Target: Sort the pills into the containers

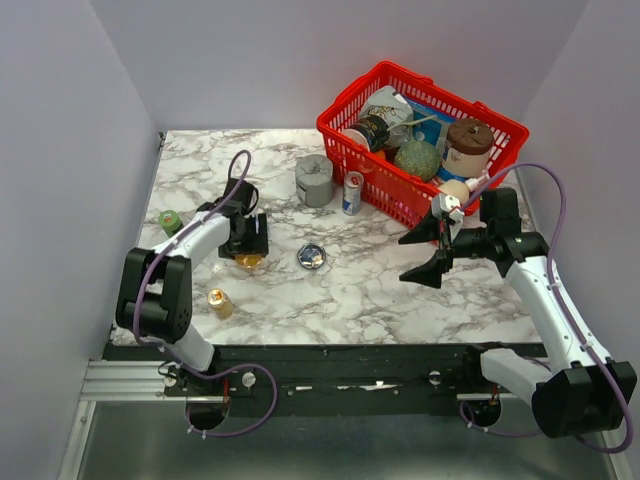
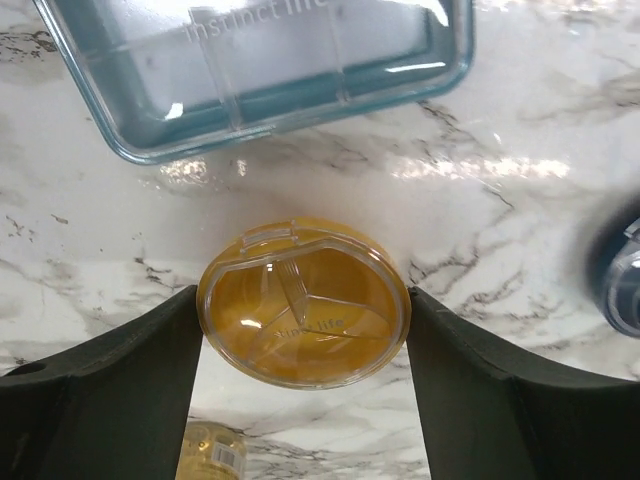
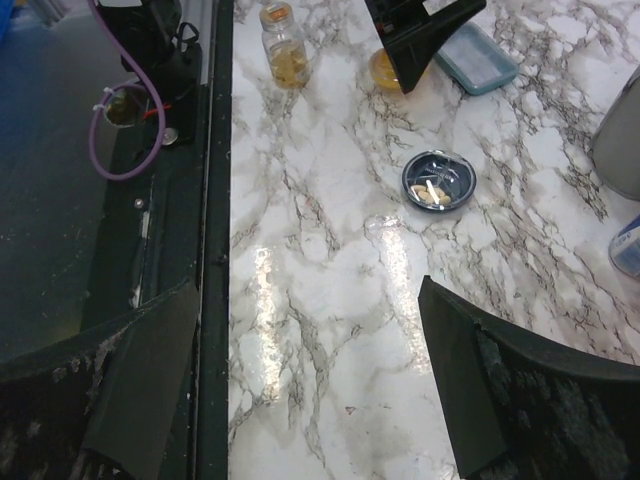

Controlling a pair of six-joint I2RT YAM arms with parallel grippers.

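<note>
The translucent orange dish (image 2: 304,305) has a clear lid with three compartments and sits between my left gripper's (image 2: 305,330) fingertips. Both fingers touch its sides. In the top view the left gripper (image 1: 246,246) stands over the orange dish (image 1: 250,262) at the table's left. The silvery dish with a dark bluish inside (image 1: 311,257) lies at mid-table and holds a few pale pills (image 3: 430,192). A small pill bottle (image 1: 219,302) stands near the front left. My right gripper (image 1: 430,250) is open and empty, hovering to the right of the bluish dish (image 3: 438,180).
A clear teal-rimmed box (image 2: 270,70) lies just beyond the orange dish. A grey squat cylinder (image 1: 314,180) and a small can (image 1: 352,192) stand at the back. A red plastic basket (image 1: 335,135) of items fills the back right. A green object (image 1: 170,222) sits far left.
</note>
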